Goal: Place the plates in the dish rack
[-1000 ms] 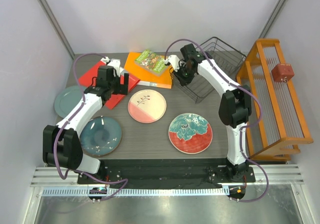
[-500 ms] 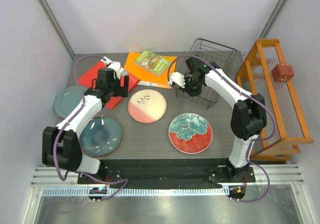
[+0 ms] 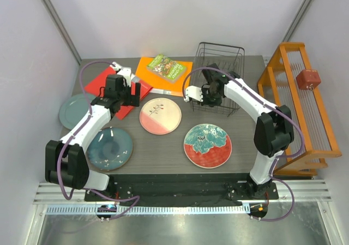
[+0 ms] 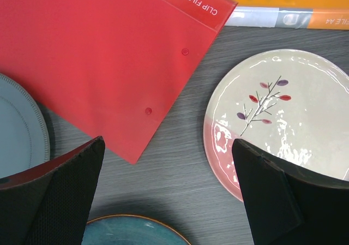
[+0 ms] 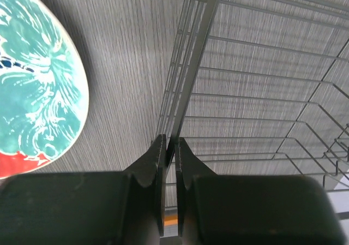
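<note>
The black wire dish rack (image 3: 219, 73) stands at the back middle-right of the table. My right gripper (image 3: 210, 96) is shut on the rim wire of the dish rack's near side (image 5: 191, 87). The red plate with teal flowers (image 3: 208, 145) lies in front of the rack and shows in the right wrist view (image 5: 32, 87). The cream-and-pink plate (image 3: 160, 115) lies mid-table. The dark teal plate (image 3: 110, 148) and the grey-green plate (image 3: 73, 110) lie at the left. My left gripper (image 3: 131, 90) is open and empty above the table between the red file (image 4: 98, 54) and the cream-and-pink plate (image 4: 278, 119).
A red clip file (image 3: 112, 89) and an orange file (image 3: 161, 77) with a green book (image 3: 166, 67) on it lie at the back. An orange wooden rack (image 3: 302, 108) with a red cube (image 3: 308, 79) on it stands along the right edge.
My right gripper has dragged the dish rack leftward and turned it squarer to the table edge. The left arm has barely moved.
</note>
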